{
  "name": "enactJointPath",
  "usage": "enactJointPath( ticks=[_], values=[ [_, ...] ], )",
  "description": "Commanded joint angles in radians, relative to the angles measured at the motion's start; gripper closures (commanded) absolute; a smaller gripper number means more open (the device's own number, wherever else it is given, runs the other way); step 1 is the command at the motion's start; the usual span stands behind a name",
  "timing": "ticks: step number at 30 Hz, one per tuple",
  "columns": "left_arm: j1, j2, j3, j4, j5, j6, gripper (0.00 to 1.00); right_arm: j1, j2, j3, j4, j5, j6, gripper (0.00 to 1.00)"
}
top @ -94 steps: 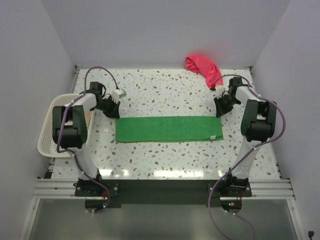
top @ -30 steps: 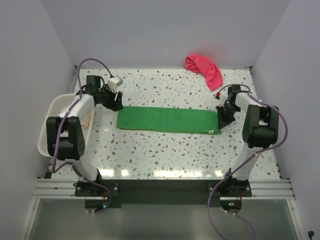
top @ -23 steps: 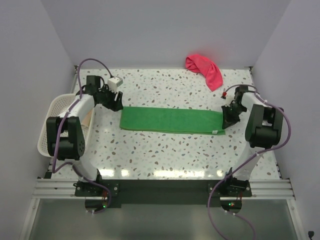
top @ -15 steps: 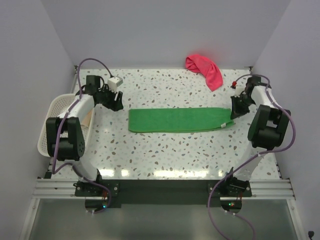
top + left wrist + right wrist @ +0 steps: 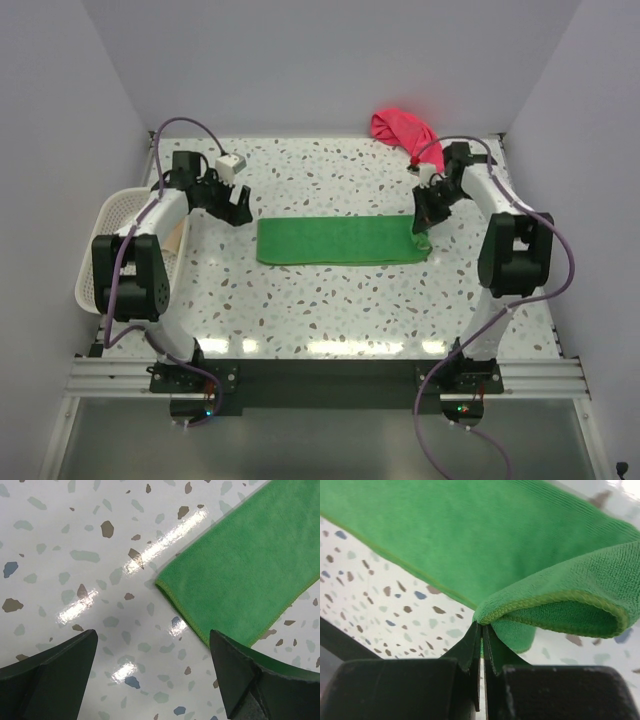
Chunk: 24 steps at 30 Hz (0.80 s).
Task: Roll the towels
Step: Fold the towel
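Note:
The green towel [image 5: 335, 241] lies flat as a long strip across the middle of the table. My right gripper [image 5: 424, 228] is shut on its right end, which is lifted and curled back over the strip. In the right wrist view the jaws [image 5: 482, 630] pinch the hemmed edge, and the fold [image 5: 560, 612] bulges just past them. My left gripper [image 5: 240, 212] stands open just beyond the towel's left end. In the left wrist view its fingers [image 5: 50, 677] straddle bare table, with the towel's corner [image 5: 240, 575] close to the right one. A pink-red towel [image 5: 410, 137] lies crumpled at the back right.
A white mesh basket [image 5: 98, 272] hangs off the table's left edge beside the left arm, with a pale peach strip [image 5: 181, 238] showing at its inner side. The speckled tabletop [image 5: 330, 310] ends at walls on the left, back and right.
The green towel slid right with the right gripper, which has now swung back left, folding the towel's right end over. The left gripper has opened wide and stands off the towel.

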<state>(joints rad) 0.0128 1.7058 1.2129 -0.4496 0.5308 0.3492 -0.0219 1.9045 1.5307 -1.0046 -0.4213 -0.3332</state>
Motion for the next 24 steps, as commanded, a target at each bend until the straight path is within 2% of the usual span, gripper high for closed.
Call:
enactJointPath(
  ticks=[1,13,24],
  values=[
    [0.003,-0.018,0.01,-0.008,0.037,-0.042,0.0,0.054,0.007,0.019,-0.011,-0.083,0.04,1.0],
    [0.004,0.017,0.025,-0.032,0.006,-0.131,0.0,0.192,0.131,0.052,0.047,-0.128,0.12,1.0],
    [0.003,0.015,0.016,-0.029,-0.011,-0.131,0.0,0.206,0.195,0.085,0.07,-0.135,0.163,1.0]
  ],
)
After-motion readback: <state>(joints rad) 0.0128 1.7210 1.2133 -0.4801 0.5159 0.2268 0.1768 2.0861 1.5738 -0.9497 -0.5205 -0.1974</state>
